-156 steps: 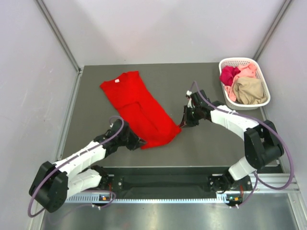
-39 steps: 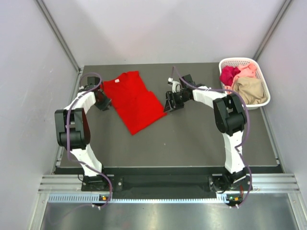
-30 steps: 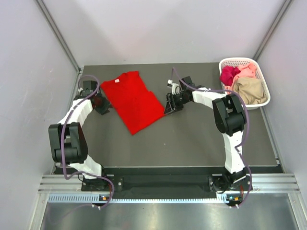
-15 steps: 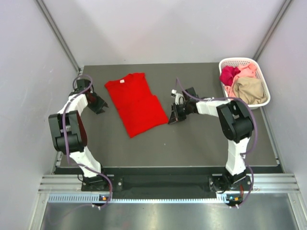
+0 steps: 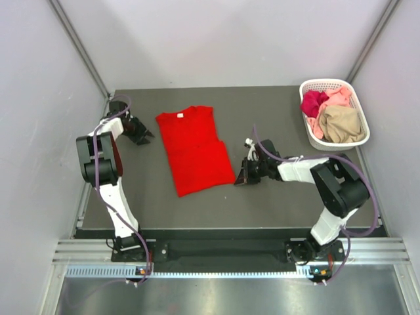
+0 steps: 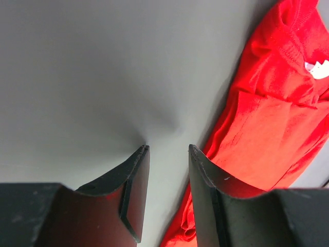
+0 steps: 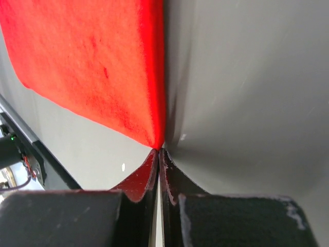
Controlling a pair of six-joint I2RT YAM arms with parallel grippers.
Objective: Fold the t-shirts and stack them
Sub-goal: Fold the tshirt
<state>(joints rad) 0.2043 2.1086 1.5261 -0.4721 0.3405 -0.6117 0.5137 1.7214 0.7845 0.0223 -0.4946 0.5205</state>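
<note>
Status check, fold-and-stack run.

- Right claw point(image 7: 159, 150): jaws pressed together. As far as the wrist view shows, they pinch the near corner of the red t-shirt point(image 5: 195, 149), whose cloth runs straight into the tips. The rest of the shirt spreads away from this claw, to its left and farther off.
- Left claw point(image 6: 167, 150): jaws partly apart, with only bare tabletop point(image 5: 282, 203) between them. It holds nothing. The shirt's collar end lies just beside it, to its right, not touching.
- Red shirt: lies flat as a short, wide block, its lower end folded up toward the collar, apparently with its sides already folded in. The neck label faces up at the end away from the right claw.
- Basket point(image 5: 355, 94): well beyond the right claw, to its far right. It holds the magenta shirt point(image 5: 314, 102), pale pink shirt point(image 5: 339, 97) and tan shirt point(image 5: 341, 123), all bunched up.

Judgement: early in the task. The first shirt looks partly folded, and pulling it straight on the table is probably the step in hand. Three shirts are left and no stack has been started.
</note>
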